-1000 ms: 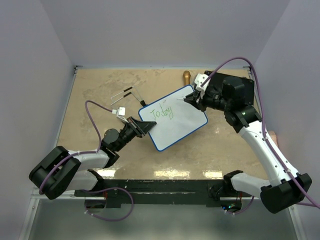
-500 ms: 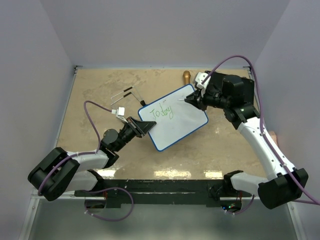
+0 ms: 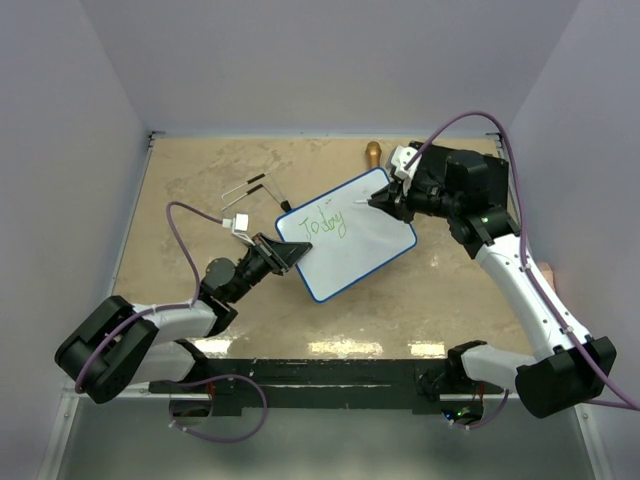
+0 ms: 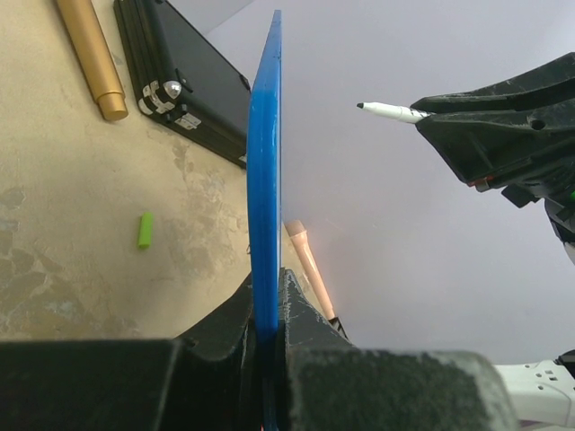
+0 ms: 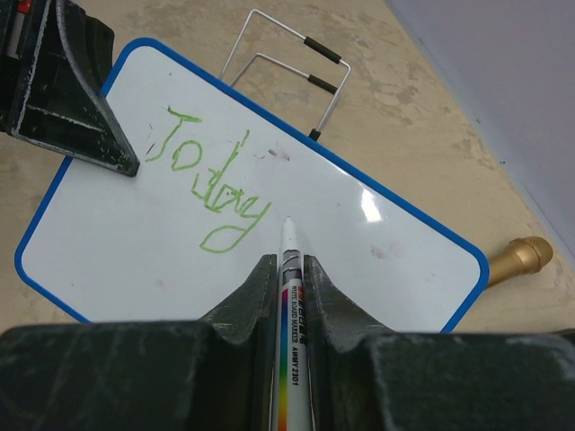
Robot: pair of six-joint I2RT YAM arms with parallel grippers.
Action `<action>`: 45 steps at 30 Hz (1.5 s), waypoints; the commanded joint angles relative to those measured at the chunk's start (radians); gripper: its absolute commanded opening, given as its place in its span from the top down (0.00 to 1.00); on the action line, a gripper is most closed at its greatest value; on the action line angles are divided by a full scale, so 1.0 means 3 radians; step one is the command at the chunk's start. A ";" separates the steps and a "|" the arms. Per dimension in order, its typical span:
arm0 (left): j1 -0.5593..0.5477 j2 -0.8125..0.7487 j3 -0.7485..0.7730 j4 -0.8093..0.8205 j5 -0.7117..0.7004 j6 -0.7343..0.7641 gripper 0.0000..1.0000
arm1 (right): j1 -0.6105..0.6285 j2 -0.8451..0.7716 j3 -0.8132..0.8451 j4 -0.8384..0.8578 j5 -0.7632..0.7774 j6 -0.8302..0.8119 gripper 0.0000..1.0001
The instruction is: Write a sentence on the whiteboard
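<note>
Whiteboard sits clamped edgewise in left pincer.

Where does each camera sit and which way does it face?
Top external: above and behind both arms, looking down at the table; both show.
Left wrist: on the left gripper, looking along the edge-on whiteboard; own fingers clamp its rim.
Right wrist: on the right gripper, looking down its marker onto the whiteboard's green "Today"; own fingers at the bottom.
Shared: every view shows the whiteboard and the gold tube.
</note>
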 commanded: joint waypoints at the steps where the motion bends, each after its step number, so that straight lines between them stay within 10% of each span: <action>1: 0.0019 -0.0154 0.0019 0.2433 -0.0002 -0.0116 1.00 | -0.0021 -0.0056 -0.0020 0.0030 -0.0081 -0.0050 1.00; 45: 0.0019 -0.0082 0.0055 0.2433 0.0018 -0.0136 1.00 | 0.0153 0.0204 -0.0004 0.0010 0.0103 -0.0071 1.00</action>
